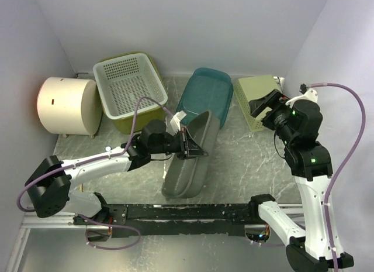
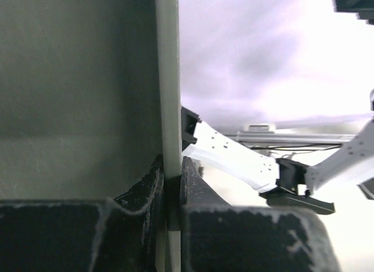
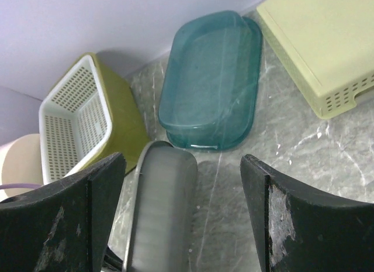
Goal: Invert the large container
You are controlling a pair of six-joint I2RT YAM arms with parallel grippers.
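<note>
Marble-look table with a bunch of plastic bins along the back wall. The one that matters is the big grey tub, sitting mid-table just in front of the arms and right in front of a teal tub that's lying bottom-up. The grey one isn't flat: it's tipped up on one long edge, open side facing the left arm as far as I can tell, so I'd call the flip roughly halfway.

Other stuff: a cream drum far left, a white mesh basket nested in an olive one, and a pale green crate back right.

The left gripper is clamped onto the tub's upper rim. The wrist view shows the thin lip pinched tight between the pads. The right gripper hangs above it all, jaws spread wide, holding nothing.

Handling guess: thin moulded plastic, so light, a bit flexy, smooth and kinda slippery. The rim near the middle of a long side looks like the sensible place to grab. Grab it off-centre and I'd bet it twists or skids on that stone as it goes over
</note>
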